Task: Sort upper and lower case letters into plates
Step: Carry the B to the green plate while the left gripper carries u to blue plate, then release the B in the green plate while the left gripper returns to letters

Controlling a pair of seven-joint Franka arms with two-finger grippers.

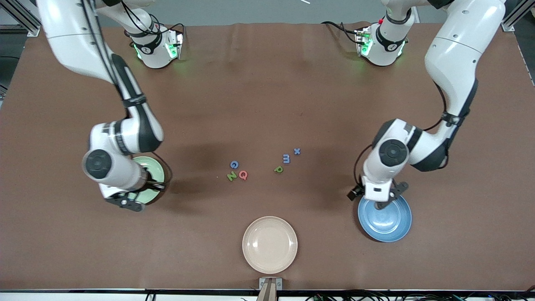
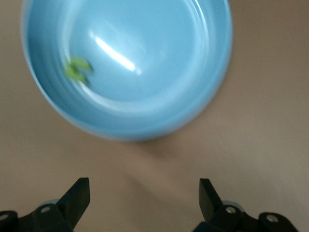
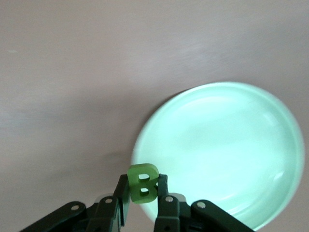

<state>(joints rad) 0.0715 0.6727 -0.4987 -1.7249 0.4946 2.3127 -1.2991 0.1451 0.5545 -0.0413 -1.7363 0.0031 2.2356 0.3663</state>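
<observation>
So the right gripper (image 3: 143, 193) is hanging over the edge of the mint green plate (image 1: 155, 165) at the right arm's end of the table (image 1: 267, 83), jaws clamped on a green letter B (image 3: 142, 182). The left gripper (image 2: 144, 195) is over the blue plate (image 1: 391, 223) at the left arm's end, jaws spread wide with nothing between them, and there's a small green letter (image 2: 77, 70) lying in that plate, too blurry to read. Mid-table there's a loose bunch: blue G (image 1: 234, 164), green N (image 1: 231, 176), red Q (image 1: 243, 175), then green p (image 1: 278, 169), blue m (image 1: 286, 158) and blue x (image 1: 297, 151). The beige plate (image 1: 270, 244) sits nearest the front camera.
</observation>
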